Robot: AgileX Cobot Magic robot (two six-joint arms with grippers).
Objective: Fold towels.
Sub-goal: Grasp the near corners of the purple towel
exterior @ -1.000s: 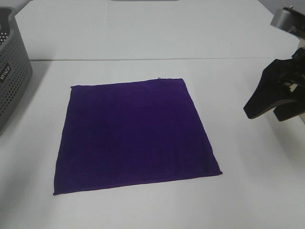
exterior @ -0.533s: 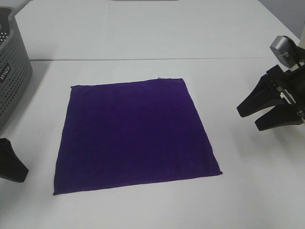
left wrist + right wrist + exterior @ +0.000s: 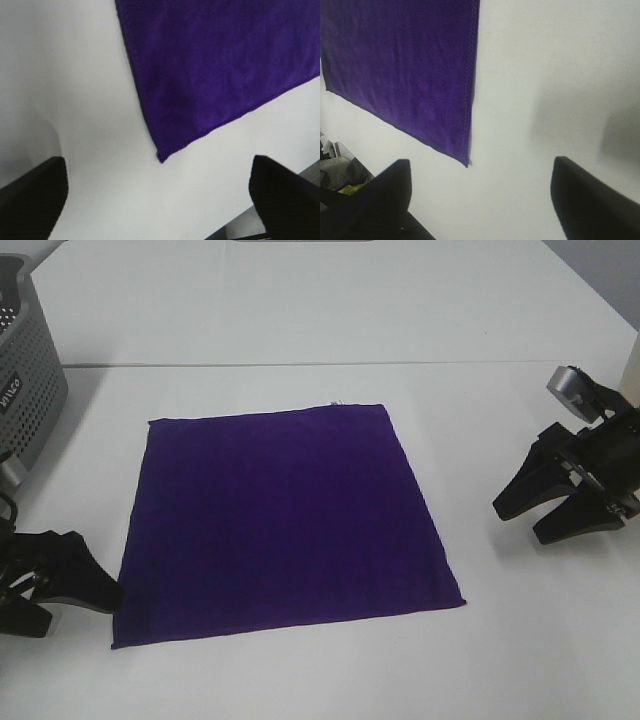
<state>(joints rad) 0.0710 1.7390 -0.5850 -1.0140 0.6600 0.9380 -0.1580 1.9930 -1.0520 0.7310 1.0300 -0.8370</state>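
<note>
Towel flat and unfolded, both grippers empty
We find the purple towel (image 3: 285, 520) spread mid-table (image 3: 300, 330), with the left gripper (image 3: 78, 612) beside 1 near corner and the right gripper (image 3: 520, 523) apart, both with fingers spread; we judge a shallow pinch could miss the thin edge

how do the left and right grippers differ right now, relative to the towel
The left gripper sits right by the purple towel's near left corner; the right gripper stands well clear of its right edge. The left one is nearer the camera, the right farther back. Both are open and empty.
</note>
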